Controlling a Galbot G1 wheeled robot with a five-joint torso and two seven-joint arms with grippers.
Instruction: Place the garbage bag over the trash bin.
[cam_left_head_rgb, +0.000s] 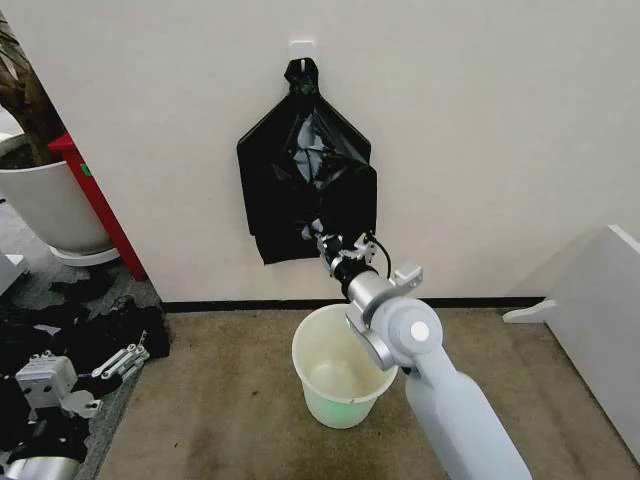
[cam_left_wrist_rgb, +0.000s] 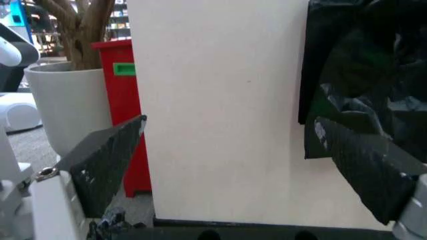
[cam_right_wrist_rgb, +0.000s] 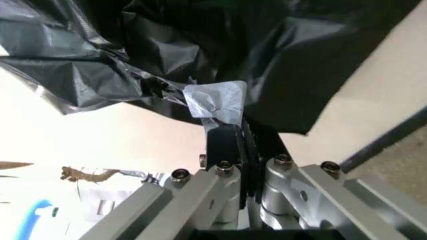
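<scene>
At upper centre of the head view, the garbage bag (cam_left_head_rgb: 305, 180) hangs on the wall from a hook (cam_left_head_rgb: 303, 47). The right gripper (cam_left_head_rgb: 322, 238) has its fingers pinched on the bag's lower edge. The left gripper (cam_left_wrist_rgb: 227, 165) idles with fingers spread. The step in hand is the pick-up; next the bag must be lifted free of the hook, then opened over the trash bin (cam_left_head_rgb: 342, 370) at lower centre.

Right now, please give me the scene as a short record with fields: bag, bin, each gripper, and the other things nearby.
garbage bag: black, hanging from a wall hook
trash bin: cream-white, upright on the floor below the bag, no bag over it
right gripper: shut on the lower part of the garbage bag
left gripper: open, facing the wall beside the bag
nearby: white plant pot and red panel at the left
</scene>
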